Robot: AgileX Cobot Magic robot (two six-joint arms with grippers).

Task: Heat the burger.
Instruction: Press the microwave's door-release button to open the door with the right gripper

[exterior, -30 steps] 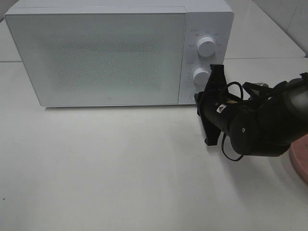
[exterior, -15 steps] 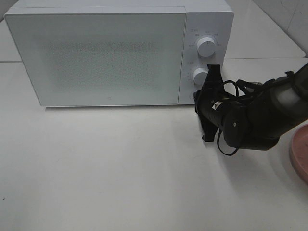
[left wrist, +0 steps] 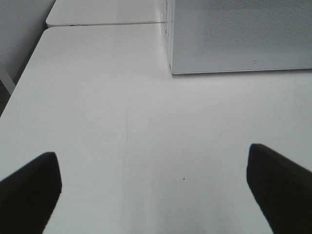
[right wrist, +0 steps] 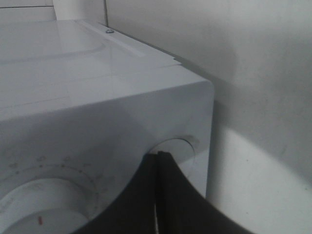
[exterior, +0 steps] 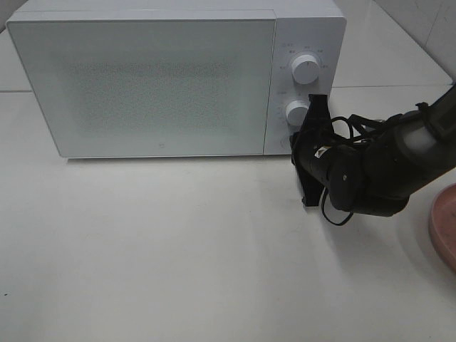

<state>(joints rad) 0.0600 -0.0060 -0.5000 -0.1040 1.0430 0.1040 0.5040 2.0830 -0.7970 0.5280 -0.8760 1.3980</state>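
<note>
The burger is out of view in every frame. The white microwave stands at the back with its door shut. My right gripper is shut and empty, with its tips at the round button in the bottom corner of the control panel, below the two dials. In the right wrist view the shut fingertips meet just at that button, beside the lower dial. My left gripper is open and empty over bare table, near the microwave's left front corner. It does not show in the exterior view.
A round pink plate lies at the right edge of the table, partly cut off by the frame. The right arm and its cables lie across the table between the plate and the microwave.
My right gripper has moved a little up and in toward the microwave's control panel. More of the pink plate now shows behind the arm.
</note>
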